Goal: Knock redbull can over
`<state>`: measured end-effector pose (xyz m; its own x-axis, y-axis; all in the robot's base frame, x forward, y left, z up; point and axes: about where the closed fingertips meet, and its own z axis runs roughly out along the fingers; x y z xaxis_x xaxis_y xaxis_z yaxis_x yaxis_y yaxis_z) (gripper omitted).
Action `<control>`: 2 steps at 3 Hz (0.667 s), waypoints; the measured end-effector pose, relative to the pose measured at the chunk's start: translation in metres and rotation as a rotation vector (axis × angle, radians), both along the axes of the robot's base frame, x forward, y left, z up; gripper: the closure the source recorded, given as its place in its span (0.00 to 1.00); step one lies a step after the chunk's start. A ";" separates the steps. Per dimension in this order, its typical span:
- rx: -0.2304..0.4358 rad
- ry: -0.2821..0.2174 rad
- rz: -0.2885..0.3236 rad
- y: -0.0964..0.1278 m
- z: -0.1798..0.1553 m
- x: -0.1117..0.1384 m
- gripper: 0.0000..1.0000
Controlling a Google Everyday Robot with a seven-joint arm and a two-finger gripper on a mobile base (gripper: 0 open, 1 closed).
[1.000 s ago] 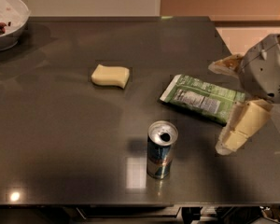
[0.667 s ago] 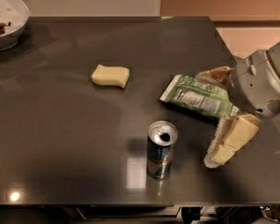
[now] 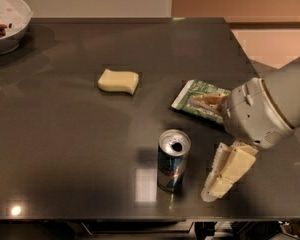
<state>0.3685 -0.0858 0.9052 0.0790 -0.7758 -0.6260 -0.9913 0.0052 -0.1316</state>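
The dark table [image 3: 65,149] fills the frame. My gripper [image 3: 206,146] comes in low from the right edge, jaws spread wide, one finger over the green snack bag [image 3: 189,97] and the other near the front edge. I judge that spread suits a sideways shove, not a grasp. A white bowl [image 3: 10,39] sits at upper left and a yellow sponge [image 3: 118,81] at centre, both well clear. The redbull can [image 3: 173,160] stands upright just left of my lower finger, not touching.

Dark glossy table [image 3: 65,149]. Pale yellow foam sponge [image 3: 119,81] mid-table. White bowl [image 3: 10,31] far left of sponge. Flat green snack bag [image 3: 194,95] right of sponge. Gripper [image 3: 217,184] front-right of sponge.
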 end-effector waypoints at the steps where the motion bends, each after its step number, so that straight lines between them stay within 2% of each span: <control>1: 0.059 0.033 0.051 0.023 -0.013 -0.009 0.00; 2: 0.103 0.060 0.058 0.032 -0.012 -0.012 0.15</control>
